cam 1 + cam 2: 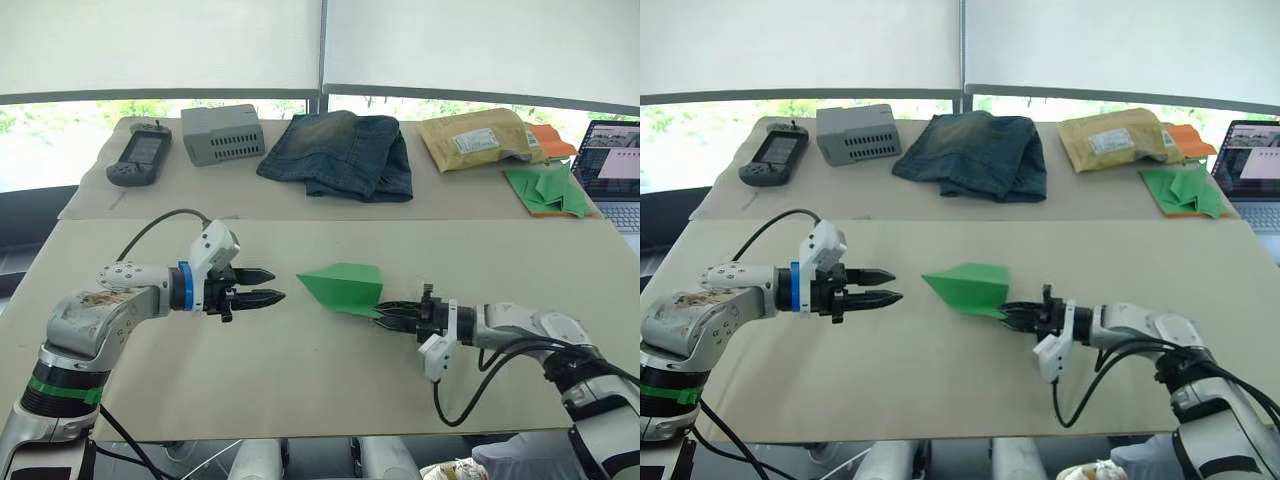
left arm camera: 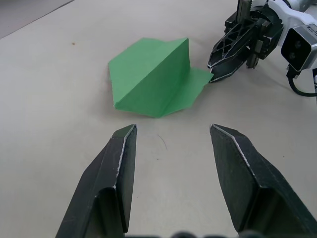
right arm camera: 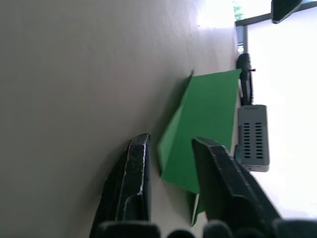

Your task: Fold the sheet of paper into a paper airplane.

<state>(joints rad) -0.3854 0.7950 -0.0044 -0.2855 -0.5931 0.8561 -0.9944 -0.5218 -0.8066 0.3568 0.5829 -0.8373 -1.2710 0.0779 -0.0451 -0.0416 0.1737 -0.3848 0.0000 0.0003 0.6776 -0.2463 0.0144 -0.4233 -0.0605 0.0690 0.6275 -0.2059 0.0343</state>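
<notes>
Paper airplane: the paper airplane (image 1: 343, 286) lies at the centre of the head view on the near table (image 1: 300, 380), a bright green folded wedge with its point toward the left of the frame and one flap raised along a ridge.

My left gripper: my left gripper (image 1: 270, 286) sits left of centre in the head view, aimed at the wedge's point but apart from it. Its fingers (image 2: 116, 168) are spread and grasp nothing; in the left wrist view the paper shows beyond the gap between them.

My right gripper: my right gripper (image 1: 383, 312) is right of centre and low in the head view, tips at the wedge's right-hand lower flap. In the right wrist view the fingers (image 3: 136, 173) stand a little apart with the paper's edge between them (one finger lies close to the tabletop, the other over the green flap). They have not clenched on it; I cannot tell whether a tip touches the flap.

Far table: across the top of the head view, left to right, lie a handheld controller (image 1: 139, 154), a grey box (image 1: 222, 133), folded jeans (image 1: 343, 152), a padded yellow envelope (image 1: 478, 138) and a heap of green paper pieces (image 1: 549, 190).

Laptop: an open laptop (image 1: 612, 165) sits at the upper right edge.
</notes>
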